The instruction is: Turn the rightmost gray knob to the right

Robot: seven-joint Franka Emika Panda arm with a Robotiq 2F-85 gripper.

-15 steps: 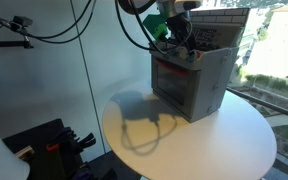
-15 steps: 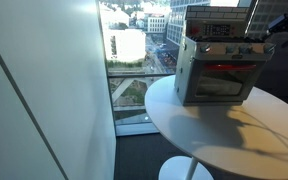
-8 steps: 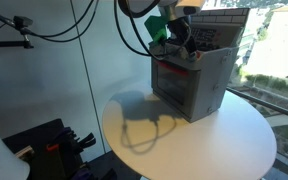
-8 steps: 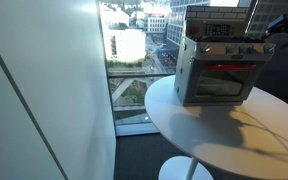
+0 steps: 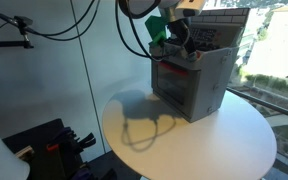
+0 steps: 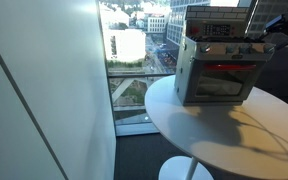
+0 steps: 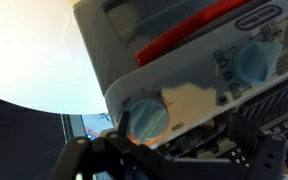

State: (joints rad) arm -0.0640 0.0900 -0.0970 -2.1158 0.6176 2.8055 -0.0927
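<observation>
Hovering at the upper front corner of the toy oven (image 5: 189, 85), the gripper (image 5: 170, 32) was close to the control panel. In the wrist view its dark fingers were spread wide open along the bottom edge and held nothing. The gray knob (image 7: 149, 119) nearest them sat at the end of the panel, just above the fingers in that view, with a second knob (image 7: 254, 62) farther along, the red handle (image 7: 199, 25) beyond, and the oven standing on a round white table (image 5: 234, 145).
</observation>
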